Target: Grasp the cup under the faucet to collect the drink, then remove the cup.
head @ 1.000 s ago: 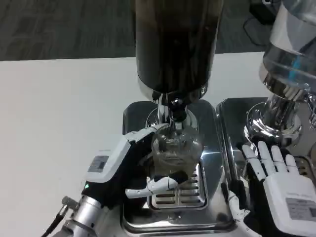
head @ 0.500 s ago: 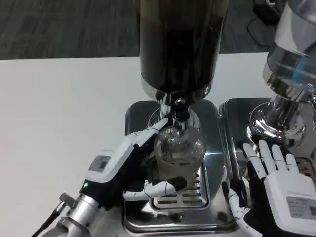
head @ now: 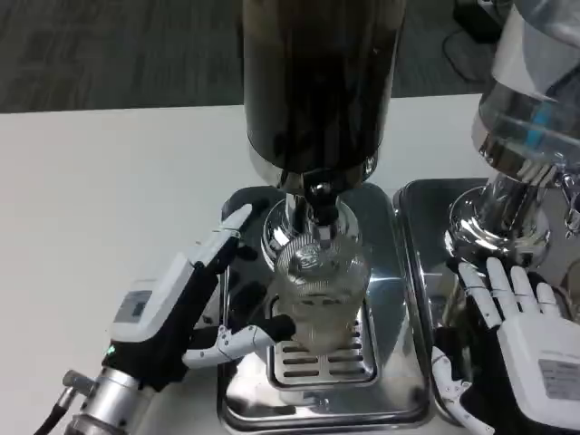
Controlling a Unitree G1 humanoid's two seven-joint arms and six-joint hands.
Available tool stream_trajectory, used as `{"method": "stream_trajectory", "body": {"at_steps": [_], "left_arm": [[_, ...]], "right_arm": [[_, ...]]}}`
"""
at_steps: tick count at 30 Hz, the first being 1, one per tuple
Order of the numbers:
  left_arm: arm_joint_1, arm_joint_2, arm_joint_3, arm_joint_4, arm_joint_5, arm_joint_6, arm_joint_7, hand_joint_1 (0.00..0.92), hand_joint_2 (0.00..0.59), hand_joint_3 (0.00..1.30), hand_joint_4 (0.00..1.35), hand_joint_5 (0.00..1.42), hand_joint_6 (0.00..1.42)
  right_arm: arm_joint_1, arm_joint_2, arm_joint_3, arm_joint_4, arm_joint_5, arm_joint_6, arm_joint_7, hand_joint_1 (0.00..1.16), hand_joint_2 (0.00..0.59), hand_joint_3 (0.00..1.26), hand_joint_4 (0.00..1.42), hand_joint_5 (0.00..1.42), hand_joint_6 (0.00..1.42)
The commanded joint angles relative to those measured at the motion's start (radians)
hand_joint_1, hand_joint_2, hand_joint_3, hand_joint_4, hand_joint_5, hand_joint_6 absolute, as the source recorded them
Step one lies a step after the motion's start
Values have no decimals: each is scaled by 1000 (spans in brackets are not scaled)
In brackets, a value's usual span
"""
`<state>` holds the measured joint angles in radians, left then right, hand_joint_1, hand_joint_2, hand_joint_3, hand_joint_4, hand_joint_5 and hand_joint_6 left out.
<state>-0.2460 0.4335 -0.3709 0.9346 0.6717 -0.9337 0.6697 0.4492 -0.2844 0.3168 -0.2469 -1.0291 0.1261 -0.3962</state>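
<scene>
Dark drink dispenser (head: 317,82) raised over a steel drip tray (head: 390,299), clear ribbed cup (head: 319,290) stood on the grille under the faucet (head: 319,204), left hand (head: 195,304) opened beside it, fingers (head: 249,337) parted, lower tip seen near the cup's base, contact unclear, nothing gripped, right hand (head: 530,340) laid flat, fingers spread.

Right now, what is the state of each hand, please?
Left hand: open, fingers apart beside the clear ribbed plastic cup, not gripping it.
Right hand: open, holding nothing.

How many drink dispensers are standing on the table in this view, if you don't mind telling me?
2. The dark-filled dispenser stands at centre, above the cup; the clear dispenser stands at the right edge, partly cropped. Others may lie outside the frame.
</scene>
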Motion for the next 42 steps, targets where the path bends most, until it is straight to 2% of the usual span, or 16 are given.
{"method": "stream_trajectory", "body": {"at_steps": [1, 3, 6, 10, 14, 17, 19, 23, 26, 29, 31, 36, 42], "left_arm": [[67, 48, 54, -51, -52, -38, -15, 0, 0, 81, 86, 372, 280], [96, 72, 85, -78, -96, -80, -52, 0, 0, 55, 9, 267, 186], [127, 89, 120, -119, -140, -106, -102, 0, 3, 3, 0, 167, 80], [161, 103, 158, -182, -176, -108, -164, 0, 6, 0, 0, 89, 9], [190, 102, 195, -226, -185, -108, -203, 0, 8, 0, 0, 49, 0], [213, 127, 222, -331, -150, -105, -227, 0, 15, 0, 0, 0, 0], [219, 129, 239, -394, -180, -119, -258, 0, 16, 0, 0, 0, 0], [222, 126, 266, -456, -210, -121, -310, 0, 30, 0, 0, 0, 0], [218, 119, 277, -464, -252, -144, -353, 0, 68, 0, 0, 0, 0], [213, 123, 302, -497, -213, -178, -360, 0, 86, 0, 0, 0, 0], [213, 119, 307, -516, -221, -192, -376, 0, 90, 0, 0, 0, 0], [232, 96, 280, -542, -426, -210, -477, 0, 98, 0, 0, 0, 0], [235, 83, 263, -570, -543, -209, -598, 0, 107, 0, 0, 0, 0]], "right_arm": [[-4, -19, -16, -13, 13, -14, 17, 316, 534, 96, 0, 0, 0], [-10, -28, -20, -9, 17, -19, 22, 317, 534, 96, 0, 0, 0], [-14, -44, -24, -7, 21, -30, 32, 319, 534, 96, 0, 0, 0], [-16, -78, -28, -13, 4, -44, 46, 322, 534, 81, 0, 0, 0], [-12, -102, -39, -23, -14, -41, 58, 322, 526, 66, 0, 0, 0], [-10, -109, -47, -22, -15, -43, 72, 298, 540, 45, 0, 0, 0], [-12, -119, -40, -20, -39, -45, 65, 292, 541, 43, 0, 0, 0], [-12, -115, -42, -11, -37, -47, 63, 285, 541, 44, 0, 0, 0], [-11, -114, -43, -11, -35, -45, 68, 281, 540, 44, 0, 0, 0], [-9, -108, -36, -9, -43, -39, 72, 278, 540, 44, 0, 0, 0], [-11, -109, -33, -4, -42, -42, 75, 276, 540, 44, 0, 0, 0], [-24, -113, -40, -3, -34, -43, 89, 271, 540, 44, 0, 0, 0], [-28, -111, -47, 1, -19, -48, 96, 267, 540, 44, 0, 0, 0]]}}
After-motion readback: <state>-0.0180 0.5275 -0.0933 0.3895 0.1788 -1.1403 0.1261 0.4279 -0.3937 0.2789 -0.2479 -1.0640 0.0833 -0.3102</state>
